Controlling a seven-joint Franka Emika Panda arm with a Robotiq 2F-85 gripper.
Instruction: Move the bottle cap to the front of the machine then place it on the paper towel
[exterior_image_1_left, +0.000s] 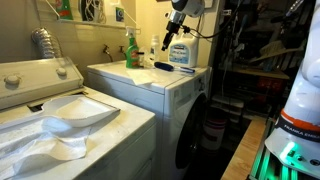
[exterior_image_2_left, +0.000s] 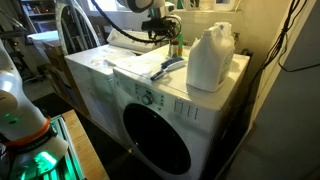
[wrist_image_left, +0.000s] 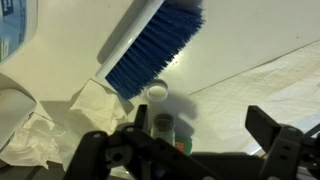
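Wrist view looks down on the flat white top of the machine (wrist_image_left: 240, 30), where the bottle cap (wrist_image_left: 157, 93) lies. The cap is small, round and white, and it lies just beside the blue bristles of a brush (wrist_image_left: 155, 50); whether the two touch I cannot tell. Close to the cap, on the side nearer to the camera, stands a small bottle (wrist_image_left: 164, 125) with a dark top and a clear body, seen from above; what is inside it I cannot tell. A crumpled paper towel (wrist_image_left: 60, 120) lies on the machine top at the left of this view, apart from the cap. The jaws show at the lower edge of the view. They are spread fully wide with nothing between them, and they hang above the small bottle and the cap without touching either. In both exterior views the machine shows its round dark door (exterior_image_2_left: 155, 140) at the front. A big white jug (exterior_image_2_left: 210, 58) with a handle stands on the machine top near the edge; it is not see-through, so its content is hidden. Beside the machine, in an exterior view, is a second washer (exterior_image_1_left: 40, 85) with a white cloth (exterior_image_1_left: 65, 125) on its lid.
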